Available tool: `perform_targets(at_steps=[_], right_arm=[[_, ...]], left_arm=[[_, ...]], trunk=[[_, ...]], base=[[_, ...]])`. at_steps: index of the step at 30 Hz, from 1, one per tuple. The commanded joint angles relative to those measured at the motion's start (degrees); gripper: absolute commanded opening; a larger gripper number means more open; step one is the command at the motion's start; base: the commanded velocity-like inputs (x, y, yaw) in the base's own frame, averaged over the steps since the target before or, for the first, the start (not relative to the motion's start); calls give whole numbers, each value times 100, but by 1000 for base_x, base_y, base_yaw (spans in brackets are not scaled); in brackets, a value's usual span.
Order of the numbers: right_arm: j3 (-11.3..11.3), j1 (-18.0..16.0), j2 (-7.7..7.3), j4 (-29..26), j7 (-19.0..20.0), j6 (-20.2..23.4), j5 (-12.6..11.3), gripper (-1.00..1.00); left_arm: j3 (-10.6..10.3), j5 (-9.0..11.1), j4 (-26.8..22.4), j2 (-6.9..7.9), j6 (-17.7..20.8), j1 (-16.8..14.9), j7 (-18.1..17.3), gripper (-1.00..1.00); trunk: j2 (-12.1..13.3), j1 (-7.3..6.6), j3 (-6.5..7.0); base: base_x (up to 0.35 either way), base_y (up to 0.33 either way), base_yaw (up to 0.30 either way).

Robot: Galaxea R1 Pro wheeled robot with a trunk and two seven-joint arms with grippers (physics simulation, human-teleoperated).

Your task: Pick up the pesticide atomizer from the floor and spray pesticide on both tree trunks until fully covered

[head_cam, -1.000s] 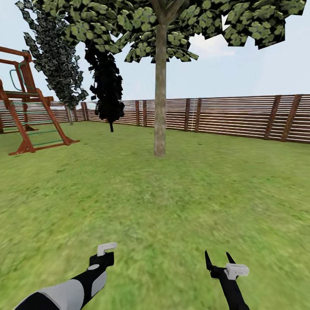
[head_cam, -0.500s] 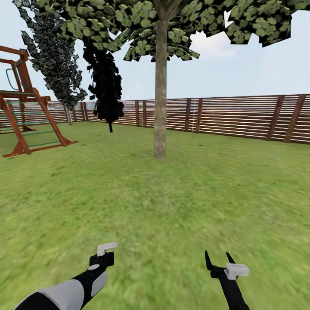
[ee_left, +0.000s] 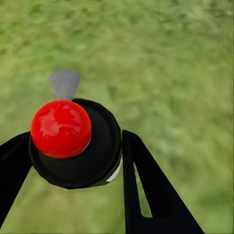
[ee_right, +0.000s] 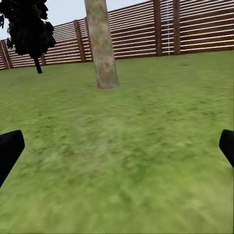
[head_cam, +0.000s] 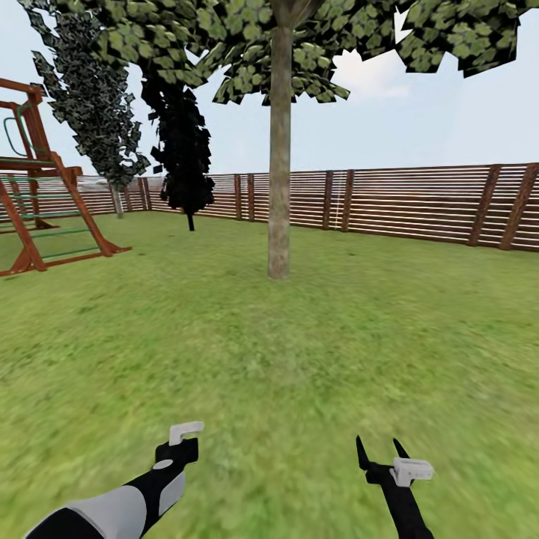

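Note:
My left gripper [head_cam: 177,452] hangs low over the grass floor [head_cam: 299,352], shut on the pesticide atomizer [ee_left: 100,158]. In the left wrist view the atomizer is a round black body with a glossy red cap, wedged between the two black fingers [ee_left: 139,170]. My right gripper [head_cam: 379,451] is open and holds nothing, its fingertips far apart at the edges of the right wrist view. One tree stands straight ahead, well beyond both grippers. Its thick grey-brown trunk [head_cam: 279,157] [ee_right: 101,44] rises to a blocky green canopy.
A brown slat fence [head_cam: 419,202] closes the lawn behind the tree. A red-brown wooden climbing frame [head_cam: 45,195] stands at the far left. A near-black cypress [head_cam: 180,150] and a grey-green narrow tree [head_cam: 97,105] stand by the fence. Open grass lies between me and the trunk.
The whole view has shifted: the climbing frame has slid left and the trunk looks slightly nearer, so the camera has moved. Both arms keep their pose.

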Motion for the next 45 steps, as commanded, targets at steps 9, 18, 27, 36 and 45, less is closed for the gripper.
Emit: perform_targets(at_steps=[9, 18, 27, 36, 45], right_arm=[[0, 0, 0, 0, 0, 1, 0, 100], [0, -1, 0, 0, -2, 2, 0, 100], [0, -3, 0, 0, 0, 2, 0, 100], [0, -5, 0, 0, 0, 2, 0, 100], [0, -2, 0, 0, 0, -1, 0, 100]], left_arm=[[-4, -3, -1, 0, 0, 2, 1, -100], [-4, -3, -1, 3, 0, 0, 0, -100], [-4, -3, -1, 0, 2, 1, -1, -100], [-4, -3, -1, 0, 0, 0, 1, -100], [-4, -3, -1, 1, 0, 3, 1, -100]], trunk=[[0, 0, 0], [0, 0, 0], [0, 0, 0], [0, 0, 0], [0, 0, 0]], base=[[337, 0, 0], [337, 0, 0], [337, 0, 0], [337, 0, 0], [337, 0, 0]])
